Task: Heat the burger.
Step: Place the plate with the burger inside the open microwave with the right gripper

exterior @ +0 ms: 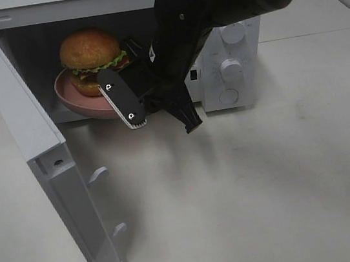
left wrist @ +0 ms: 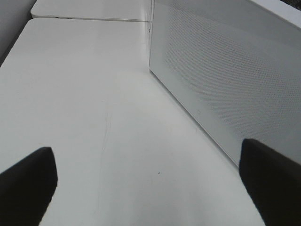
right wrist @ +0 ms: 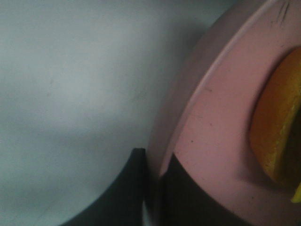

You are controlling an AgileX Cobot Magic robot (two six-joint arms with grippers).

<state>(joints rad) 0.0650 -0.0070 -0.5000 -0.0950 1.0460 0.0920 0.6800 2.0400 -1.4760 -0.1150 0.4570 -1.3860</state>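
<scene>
One burger (exterior: 91,55), one plate (exterior: 66,97), one microwave (exterior: 79,7). The burger sits on the pink plate inside the open microwave, upper left of the high frame. It is whole: bun on top, lettuce and cheese showing at the edge.

My right gripper (right wrist: 155,155) is in at the front of the plate, and up close both fingers are pinched together on the pink rim, one on each side. An orange-yellow slice of the burger fills the right edge of that close view.

The one door (exterior: 24,126) hangs wide open down the left side of the frame, with two latch hooks (exterior: 96,174) sticking out of its inner face. The control panel (exterior: 242,53) shows right of my arm and carries three round controls stacked in a column.

My left gripper (left wrist: 148,160) is off on its own, fingers spread wide apart at the two lower corners of its view and holding nothing. Bare white desk (left wrist: 94,94) lies under it, and the dotted outer face of the microwave's door is on the right of that frame.
</scene>
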